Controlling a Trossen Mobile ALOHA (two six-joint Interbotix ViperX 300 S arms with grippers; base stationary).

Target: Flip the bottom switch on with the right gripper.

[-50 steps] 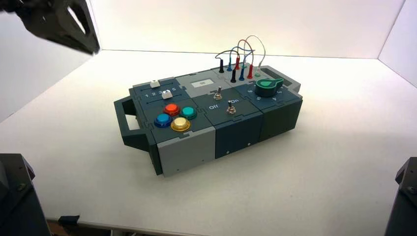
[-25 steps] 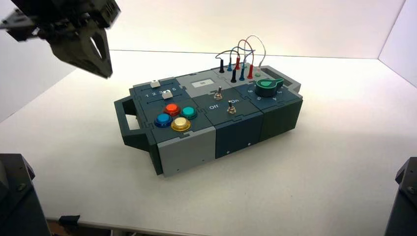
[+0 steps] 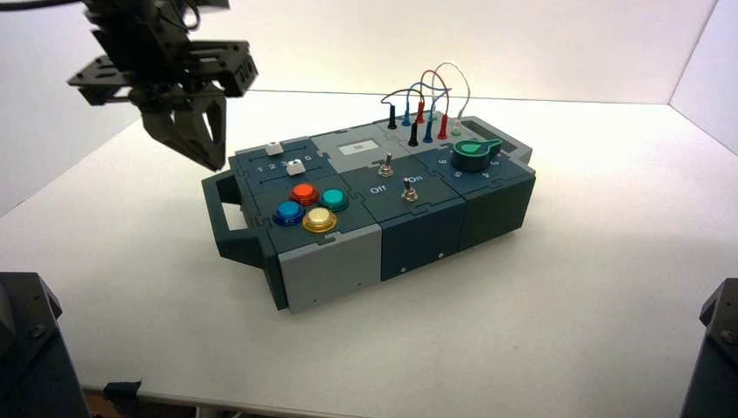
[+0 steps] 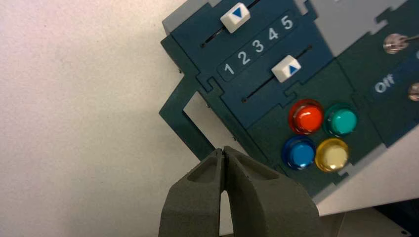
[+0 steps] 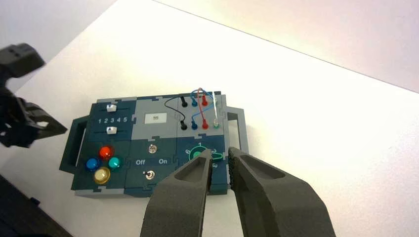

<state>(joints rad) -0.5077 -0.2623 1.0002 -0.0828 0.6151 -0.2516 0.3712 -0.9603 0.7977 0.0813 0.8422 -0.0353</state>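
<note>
At the centre of the high view, we log the bottom toggle switch [image 3: 409, 193], leaning Off. The right tool [image 5: 219, 153], slightly open, waits beyond the frame's top; we judge it must reach down. The closed left tool [image 3: 215, 165], upper left, looks nearer.

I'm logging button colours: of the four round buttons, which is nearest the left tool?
The blue button; the red, green and yellow ones sit farther from the left tool.

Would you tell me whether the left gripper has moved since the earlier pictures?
Yes: in the high view the left gripper has come rightward and lower, now right by the box's left handle.
</note>
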